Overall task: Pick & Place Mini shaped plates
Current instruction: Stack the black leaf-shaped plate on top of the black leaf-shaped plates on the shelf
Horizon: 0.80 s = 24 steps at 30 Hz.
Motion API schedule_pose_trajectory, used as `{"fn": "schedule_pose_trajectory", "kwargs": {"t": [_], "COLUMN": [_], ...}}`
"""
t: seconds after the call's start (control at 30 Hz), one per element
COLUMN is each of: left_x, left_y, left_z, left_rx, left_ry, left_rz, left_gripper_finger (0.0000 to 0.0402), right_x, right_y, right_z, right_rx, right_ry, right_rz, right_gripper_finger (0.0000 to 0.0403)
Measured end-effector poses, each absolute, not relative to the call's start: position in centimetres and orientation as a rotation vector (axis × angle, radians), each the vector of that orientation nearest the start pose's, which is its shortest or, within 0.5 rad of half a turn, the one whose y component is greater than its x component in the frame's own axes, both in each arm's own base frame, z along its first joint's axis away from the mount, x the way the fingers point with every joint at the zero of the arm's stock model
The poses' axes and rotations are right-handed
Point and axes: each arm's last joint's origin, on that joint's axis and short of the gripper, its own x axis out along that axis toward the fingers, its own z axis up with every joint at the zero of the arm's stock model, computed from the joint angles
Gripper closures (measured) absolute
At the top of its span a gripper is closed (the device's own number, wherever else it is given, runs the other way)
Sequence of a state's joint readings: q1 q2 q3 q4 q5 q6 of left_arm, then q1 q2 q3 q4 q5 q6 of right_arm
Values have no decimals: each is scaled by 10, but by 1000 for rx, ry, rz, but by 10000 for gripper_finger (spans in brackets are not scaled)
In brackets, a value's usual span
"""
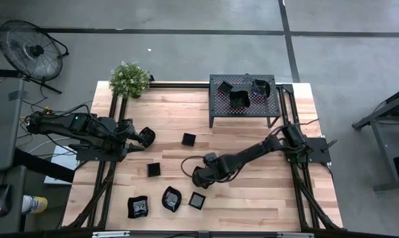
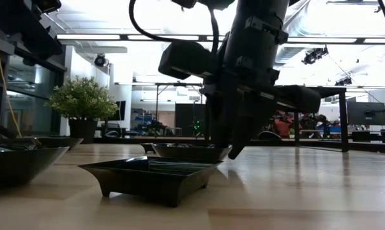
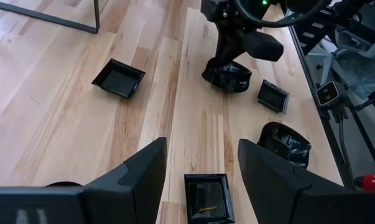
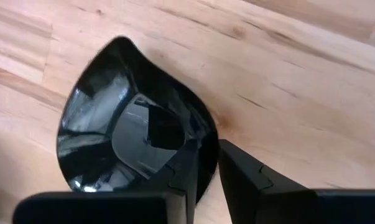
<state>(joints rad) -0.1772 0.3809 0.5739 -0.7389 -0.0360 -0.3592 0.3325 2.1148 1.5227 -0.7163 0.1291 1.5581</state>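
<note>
My right gripper reaches down at the table's middle onto a glossy black, teardrop-shaped mini plate, which also shows under the arm in the left wrist view and the low view. My left gripper waits open above the table's left side, touching nothing. Other mini plates rest flat on the wood: a square one, another, and three near the front edge. My right gripper has the plate's rim between its two fingers, one finger inside the dish and the other outside it. The fingers come steeply from above. The plate sits upright with its bottom on the table.
A black perforated rack stands at the far edge, with three mini plates on top. A potted plant is at the far left corner. In the low view a square plate lies close to the camera. Bare wood lies right of the gripper.
</note>
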Motion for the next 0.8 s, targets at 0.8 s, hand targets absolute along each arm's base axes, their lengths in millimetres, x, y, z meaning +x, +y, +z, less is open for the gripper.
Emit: {"fn": "schedule_pose_trajectory", "kwargs": {"t": [0.8], "left_x": [85], "left_y": [-14], "left_z": [257], "left_rx": [-291], "left_ry": [562], "left_rz": [-38], "left_gripper_finger": [206], "right_x": [393], "right_y": [131], "right_z": [170], "right_rx": [1062], "right_ry": [1096], "right_rz": [-762], "right_gripper_finger": [402]}}
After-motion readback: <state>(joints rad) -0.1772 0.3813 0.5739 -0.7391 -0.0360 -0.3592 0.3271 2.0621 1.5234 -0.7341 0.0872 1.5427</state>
